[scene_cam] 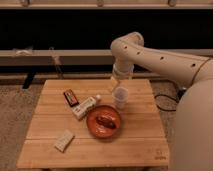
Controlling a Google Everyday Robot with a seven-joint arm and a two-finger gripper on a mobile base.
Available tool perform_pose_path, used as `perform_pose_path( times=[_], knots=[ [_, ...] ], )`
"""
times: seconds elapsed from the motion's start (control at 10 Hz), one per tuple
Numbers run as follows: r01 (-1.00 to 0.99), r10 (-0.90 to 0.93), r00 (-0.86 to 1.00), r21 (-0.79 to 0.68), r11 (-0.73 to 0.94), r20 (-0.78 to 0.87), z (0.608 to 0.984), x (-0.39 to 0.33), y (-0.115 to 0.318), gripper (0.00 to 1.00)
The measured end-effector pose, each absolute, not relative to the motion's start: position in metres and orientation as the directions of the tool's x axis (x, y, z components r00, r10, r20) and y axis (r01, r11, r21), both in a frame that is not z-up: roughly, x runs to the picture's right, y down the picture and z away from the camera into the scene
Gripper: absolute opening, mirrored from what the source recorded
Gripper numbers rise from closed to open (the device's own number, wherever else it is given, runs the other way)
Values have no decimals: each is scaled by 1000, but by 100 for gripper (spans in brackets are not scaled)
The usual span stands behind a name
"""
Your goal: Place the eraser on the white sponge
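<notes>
A dark rectangular eraser (70,97) lies flat on the left part of the wooden table (135,150). The white sponge (64,140) lies near the table's front left, well apart from the eraser. My gripper (120,83) hangs at the end of the white arm over the back middle of the table, high above a clear cup (120,97). It is far to the right of the eraser and holds nothing that I can see.
A white tube (85,107) lies next to the eraser. An orange plate (93,126) holding a brown food item (105,120) sits mid-table in front of the cup. Dark shelving runs behind the table; carpet lies around it.
</notes>
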State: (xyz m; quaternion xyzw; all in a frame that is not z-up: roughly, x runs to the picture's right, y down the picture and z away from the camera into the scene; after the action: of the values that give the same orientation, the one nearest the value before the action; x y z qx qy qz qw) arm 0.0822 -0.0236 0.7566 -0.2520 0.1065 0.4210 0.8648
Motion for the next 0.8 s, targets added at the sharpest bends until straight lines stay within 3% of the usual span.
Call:
perform_pose_path(
  times=[0.4,0.8],
  knots=[
    [-748,635,663,-363,555,-396,762,71,-16,80],
    [-660,547,751,-435,612,-371,784,-19,-2,80]
  ],
)
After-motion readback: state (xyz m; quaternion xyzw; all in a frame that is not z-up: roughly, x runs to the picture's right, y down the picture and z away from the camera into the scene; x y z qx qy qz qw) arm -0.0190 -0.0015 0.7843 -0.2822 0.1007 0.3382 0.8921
